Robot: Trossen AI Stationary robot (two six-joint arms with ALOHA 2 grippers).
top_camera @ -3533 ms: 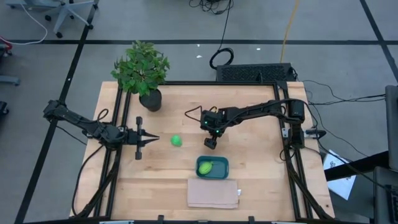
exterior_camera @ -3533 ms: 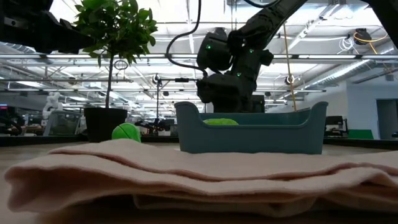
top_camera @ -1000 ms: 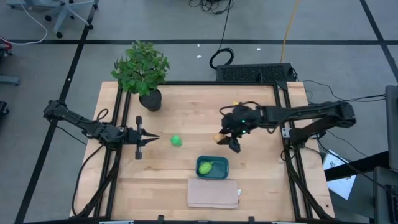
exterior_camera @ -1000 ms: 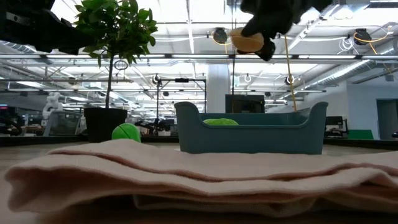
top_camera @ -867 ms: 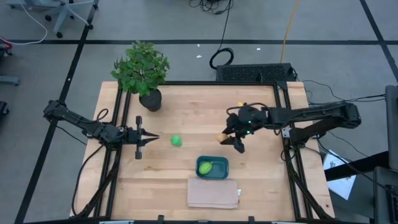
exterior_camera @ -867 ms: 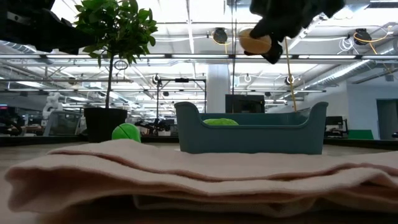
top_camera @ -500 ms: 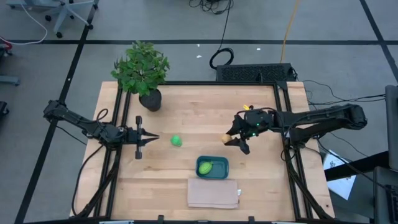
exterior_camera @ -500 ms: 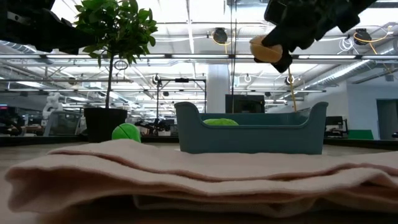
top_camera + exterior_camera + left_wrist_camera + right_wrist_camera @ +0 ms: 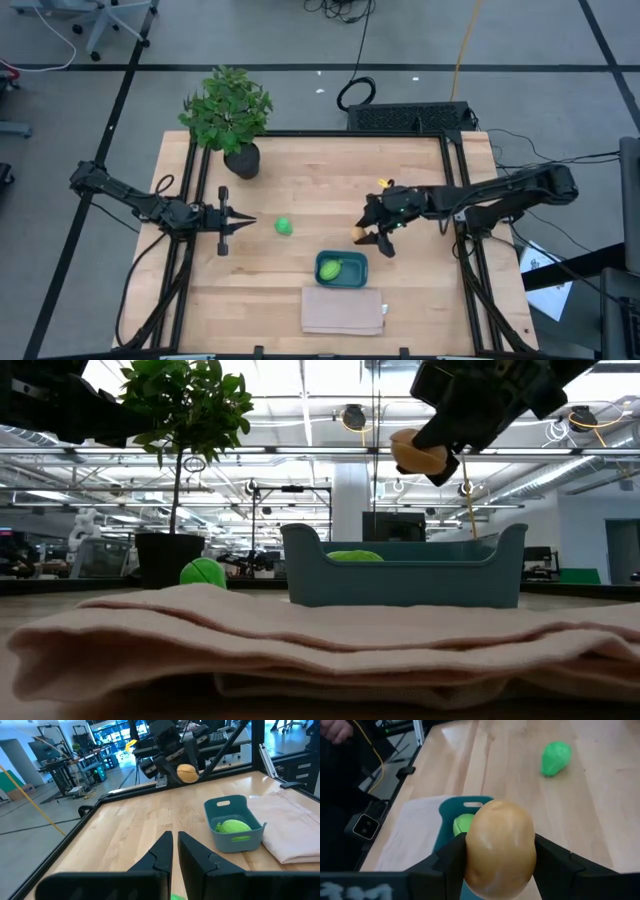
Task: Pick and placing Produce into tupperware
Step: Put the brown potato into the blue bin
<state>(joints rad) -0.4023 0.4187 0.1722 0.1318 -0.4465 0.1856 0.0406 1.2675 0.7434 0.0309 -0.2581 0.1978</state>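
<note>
The right hand (image 9: 371,234), right of centre in the high view, grips a smooth orange-tan piece (image 9: 500,847) in the air just above and right of the teal tub (image 9: 341,268). A lime-green piece (image 9: 233,826) lies inside the tub (no writing is readable). A bright green ball (image 9: 284,226) sits on the tabletop (image 9: 300,170), centre-left. The left hand (image 9: 237,223) is closed and empty, left of it.

Leafy potted plant (image 9: 229,117) at table's far-left corner, folded beige cloth (image 9: 343,310) at near edge
</note>
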